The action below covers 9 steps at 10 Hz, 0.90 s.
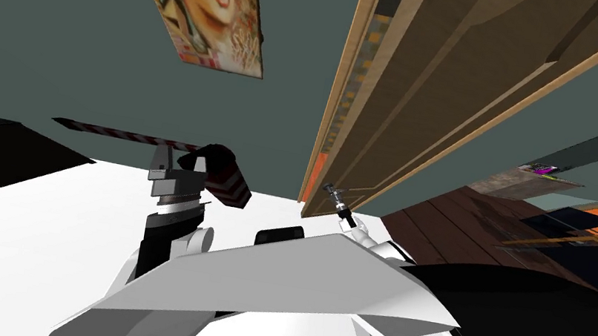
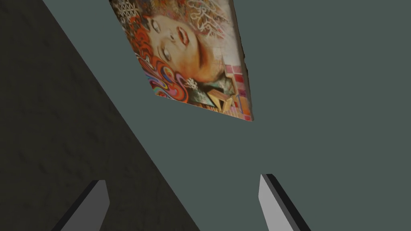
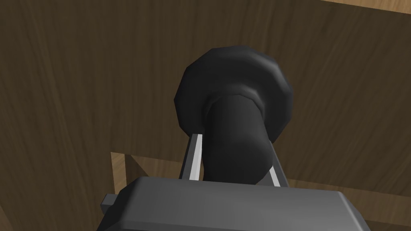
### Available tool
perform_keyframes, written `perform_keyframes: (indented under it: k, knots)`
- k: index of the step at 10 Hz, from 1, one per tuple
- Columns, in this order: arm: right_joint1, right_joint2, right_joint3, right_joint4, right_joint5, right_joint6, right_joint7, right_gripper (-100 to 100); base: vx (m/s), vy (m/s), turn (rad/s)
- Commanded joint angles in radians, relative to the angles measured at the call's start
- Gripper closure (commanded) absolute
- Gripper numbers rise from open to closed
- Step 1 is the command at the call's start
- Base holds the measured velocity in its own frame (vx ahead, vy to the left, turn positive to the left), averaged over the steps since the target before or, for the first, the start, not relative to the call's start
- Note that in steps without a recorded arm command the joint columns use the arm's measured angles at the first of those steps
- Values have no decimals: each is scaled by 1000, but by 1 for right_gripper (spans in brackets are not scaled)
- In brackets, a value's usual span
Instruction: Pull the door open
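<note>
Two arms are showing, and only one is working. At about nine o'clock of the head view's middle, the left gripper (image 2: pixel 181 180) is hanging in the air off the wall, its fingers standing spread wide and gripping nothing. Moving right to the middle, the right gripper (image 1: pixel 335 195) is reaching up to the brown wooden door (image 1: pixel 446 80), which is running away toward one o'clock inside its paler frame (image 1: pixel 333 107). The right wrist view is showing the contact closely. The two fingers (image 3: pixel 195 154) are clamping the stem of the dark door handle (image 3: pixel 235 84) from either side, and the handle's wide round base is sitting against the door panel just beyond their tips. So the grasp is looking done. A thin strip of colour is showing between the frame's left post and the door's edge. That is suggesting the door is cracked only slightly, if at all, though this cannot be told for certain. Nearly all of the pull, swinging the door back toward the robot, is remaining to be done.
</note>
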State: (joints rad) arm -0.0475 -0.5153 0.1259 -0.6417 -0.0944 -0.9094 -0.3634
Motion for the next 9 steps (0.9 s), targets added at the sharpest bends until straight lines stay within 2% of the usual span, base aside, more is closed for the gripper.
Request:
perform_keyframes:
  k: [1,3,4,5,6,7,8,9]
  knots:
    - [21,-20,13,0,4,-33,-18,100,-214,-91,148]
    - [37,-37,25,1,7,-62,-34,100,-176,-84,113]
    - [51,-53,36,2,10,-87,-49,100,-169,-99,134]
    - [55,-57,39,2,11,-94,-53,100,-159,-94,101]
    - [66,-68,47,3,13,-113,-64,100,-177,-72,99]
    - [64,-54,47,-5,14,-100,-57,100,-85,-25,26]
    - [75,-63,54,4,14,-125,-66,100,-136,-37,167]
    - [77,-66,55,7,14,-131,-67,100,-199,-69,181]
